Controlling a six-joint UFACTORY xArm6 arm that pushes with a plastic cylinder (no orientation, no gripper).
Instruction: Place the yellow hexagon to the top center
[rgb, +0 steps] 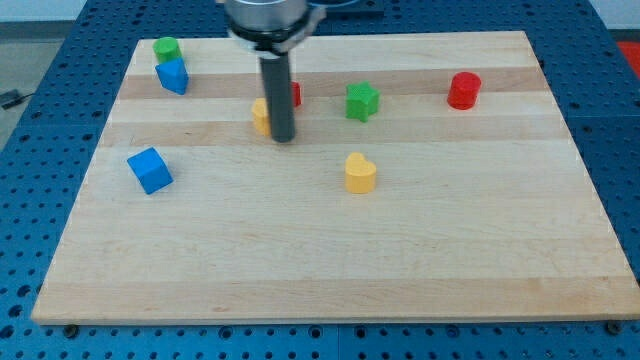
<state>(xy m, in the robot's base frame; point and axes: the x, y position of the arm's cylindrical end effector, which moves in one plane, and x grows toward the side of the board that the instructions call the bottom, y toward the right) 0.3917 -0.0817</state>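
Note:
The yellow hexagon (260, 115) sits left of the board's centre in the upper half, mostly hidden behind my rod. My tip (283, 138) rests on the board at the hexagon's lower right side, touching or nearly touching it. A red block (295, 95) peeks out just right of the rod, above the tip; its shape is hidden. The wooden board (330, 250) fills most of the view.
A green block (166, 48) and a blue block (172, 76) sit together at the top left. A blue cube (150, 169) lies at the left. A green star (362, 101), a red cylinder (464, 90) and a yellow heart (360, 173) lie to the right.

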